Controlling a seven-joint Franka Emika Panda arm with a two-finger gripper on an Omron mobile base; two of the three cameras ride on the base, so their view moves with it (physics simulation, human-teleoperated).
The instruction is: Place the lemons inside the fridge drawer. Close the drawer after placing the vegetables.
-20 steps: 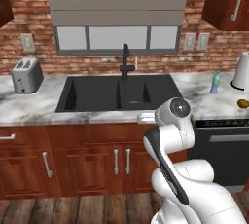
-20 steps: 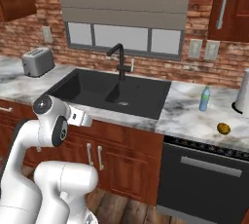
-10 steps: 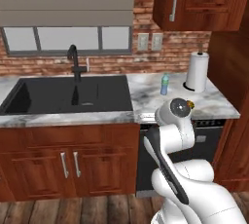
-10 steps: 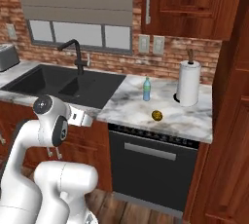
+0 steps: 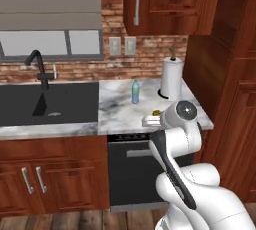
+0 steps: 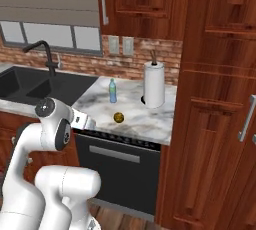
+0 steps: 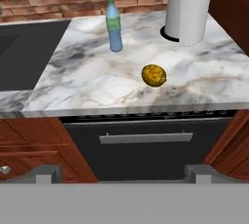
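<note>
One lemon (image 7: 153, 75), a small mottled yellow oval, lies on the marble counter (image 7: 82, 77) between the green-capped bottle and the paper towel roll; the same lemon (image 6: 118, 117) rests near the counter's front edge, and the lemon (image 5: 156, 112) peeks out just behind my hand. My gripper (image 7: 124, 172) hangs in front of the counter and slightly above its edge, well short of the lemon. It is open, its fingertips (image 7: 48, 172) far apart with nothing between them. The hand pokes out beside the arm's upper joint as the gripper (image 6: 82, 121). The fridge drawer is out of view.
A clear green-capped bottle (image 7: 114, 26) and a white paper towel roll (image 7: 189, 6) stand behind the lemon. A black dishwasher (image 7: 146, 145) sits under the counter, and a dark sink (image 5: 50, 104) lies to the left. Tall wood cabinets (image 6: 215, 124) wall off the right side.
The whole picture has slid left as the base drove right along the counter; sink and toaster left the centre, lemon, bottle and towel roll came in front. The arm's pose is unchanged.
</note>
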